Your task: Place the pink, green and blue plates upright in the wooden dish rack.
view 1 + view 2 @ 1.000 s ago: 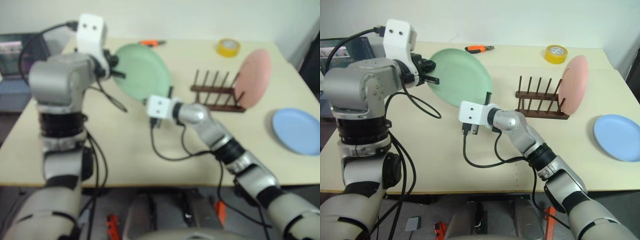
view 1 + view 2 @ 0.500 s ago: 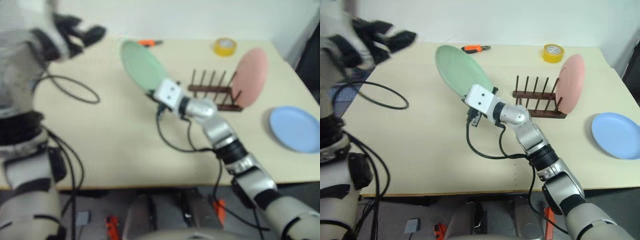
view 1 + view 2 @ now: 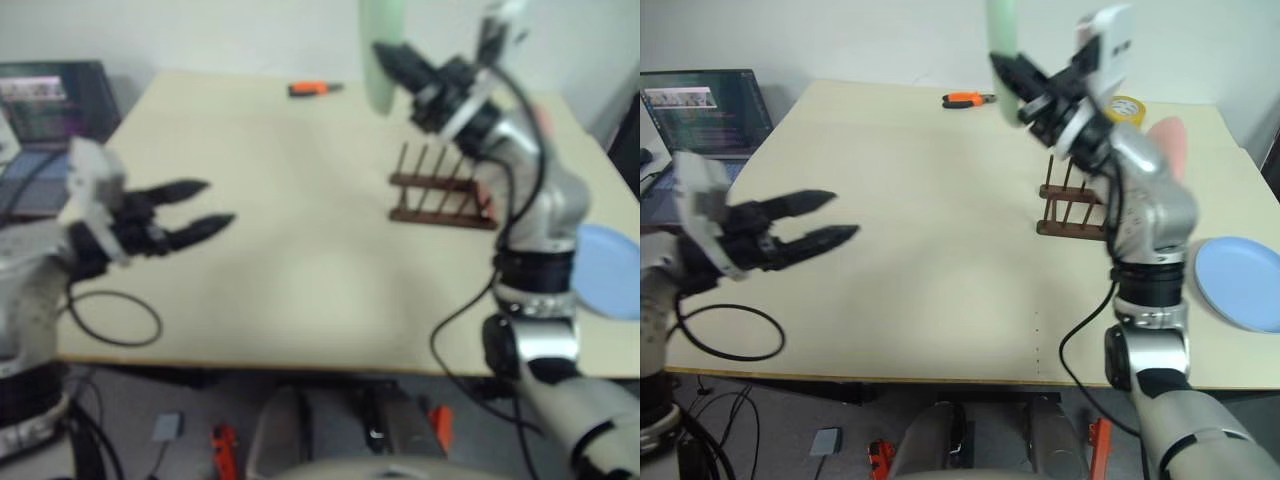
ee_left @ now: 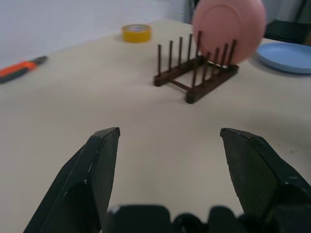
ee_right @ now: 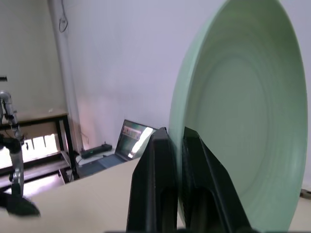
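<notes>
A: Where's the green plate (image 3: 1002, 50) right now?

B: Up in the air, edge-on, above and behind the wooden dish rack (image 3: 1072, 212). The right gripper (image 5: 171, 145) has its two black fingers pinched tight on the plate's rim, so the plate hangs upright from that grip.

A: And the other two?

B: The pink plate (image 4: 228, 29) stands upright at the rack's far end, leaning among the pegs. The blue plate (image 3: 1238, 282) lies flat on the table (image 3: 940, 250), off to the rack's right.

A: The left gripper (image 3: 815, 222)?

B: Fingers spread wide, holding nothing, hovering over the table's near left side, well apart from the rack.

A: So which step is this?

B: I'd judge it's carrying the green plate to the rack. Next it needs to come down over a free slot beside the pink plate, edge aligned between two peg pairs, then let go once the rim sits on the rails.

A: Anything else about?

B: A yellow tape roll (image 4: 136, 33) and an orange tool (image 3: 968, 99) near the far edge.
</notes>
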